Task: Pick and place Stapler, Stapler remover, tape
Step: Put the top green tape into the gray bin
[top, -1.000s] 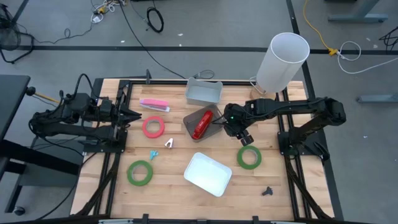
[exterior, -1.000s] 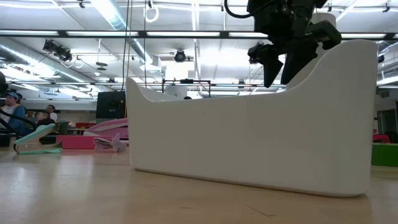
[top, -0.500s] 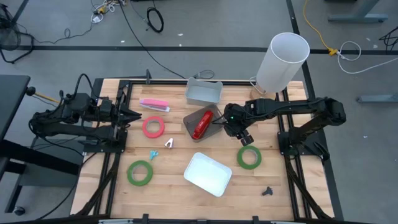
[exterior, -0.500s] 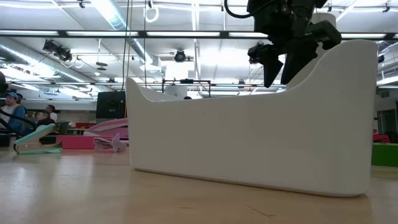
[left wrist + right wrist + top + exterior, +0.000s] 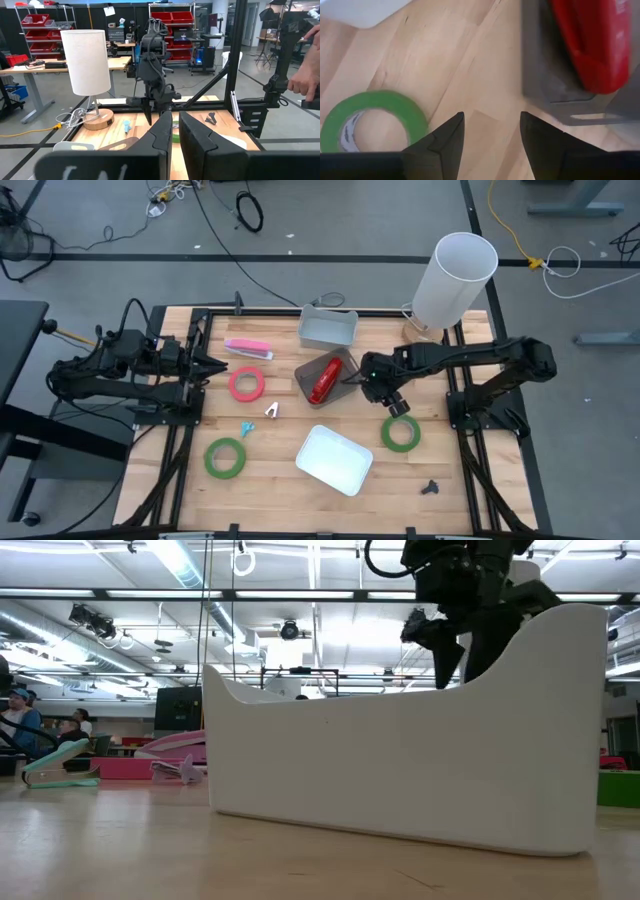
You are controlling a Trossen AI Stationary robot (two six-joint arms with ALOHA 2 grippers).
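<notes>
Table (image 5: 280, 435): I see a wooden top inside a dark frame, with both arms over it.
Lamp (image 5: 455, 278): white shade at the far right corner, well apart from the work.
Right arm: I have it reaching in from the right; the right gripper (image 5: 393, 402) hangs above bare wood between the grey tray and the nearer green roll, fingers spread with nothing between them, as my right wrist view shows.
Left arm: parked at the left edge; the left gripper (image 5: 212, 364) has its fingers (image 5: 197, 137) close together, gripping nothing.
White tray (image 5: 334, 459): near the front centre, empty as far as I can see.
Grey bin (image 5: 328, 329): at the far edge, middle.
Grey tray (image 5: 345, 389): just left of the right gripper, holding the red stapler (image 5: 324, 380).
Tape: one green roll (image 5: 401, 432) lies just front-right of the right gripper; a second green roll (image 5: 225, 457) sits front left; the red-pink roll (image 5: 247, 384) lies left of centre.
Pink item (image 5: 247, 347): flat, at the far left.
Stapler remover (image 5: 272, 410): small pale piece near the red-pink roll, I think.
</notes>
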